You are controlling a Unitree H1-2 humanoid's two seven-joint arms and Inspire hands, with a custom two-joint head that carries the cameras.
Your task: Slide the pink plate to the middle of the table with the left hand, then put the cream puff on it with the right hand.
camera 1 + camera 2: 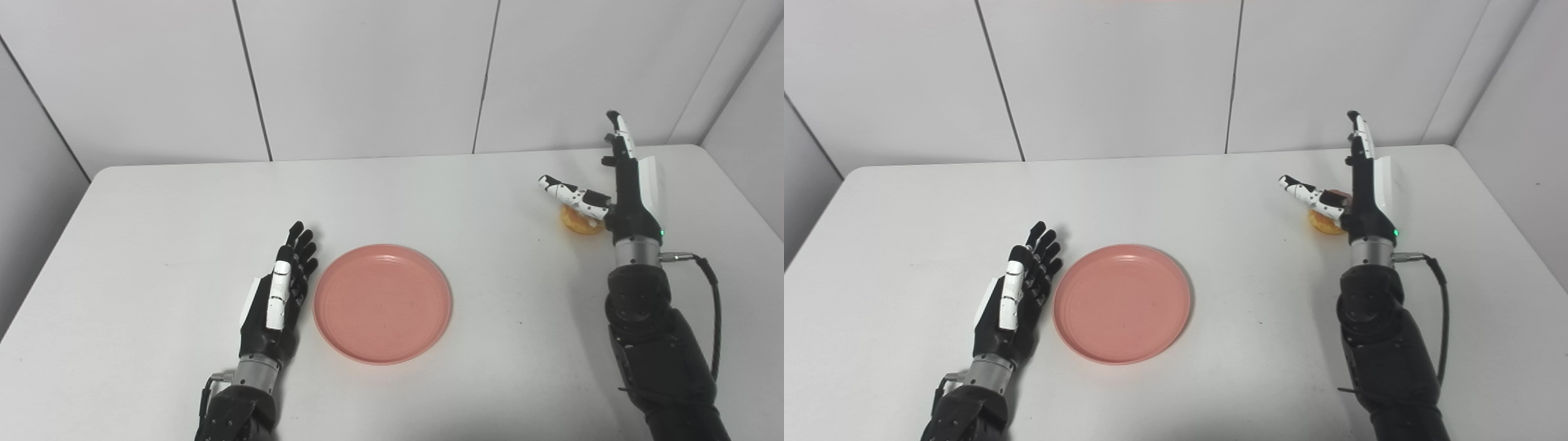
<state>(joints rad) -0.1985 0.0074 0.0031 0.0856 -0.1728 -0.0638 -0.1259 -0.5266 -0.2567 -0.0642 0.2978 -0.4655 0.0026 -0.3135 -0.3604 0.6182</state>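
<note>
A pink plate (pixel 383 303) lies flat near the middle of the white table (pixel 184 202), toward the front. My left hand (pixel 278 297) is open with straight fingers, standing edge-on just left of the plate's rim, close to it. A golden cream puff (pixel 580 222) lies on the table at the right, partly hidden behind my right hand (pixel 618 184). The right hand is open, fingers pointing up and thumb stretched left over the puff; it holds nothing.
White wall panels stand behind the table's far edge. A black cable (pixel 713 318) loops off the right forearm. The table's right edge runs close to the right arm.
</note>
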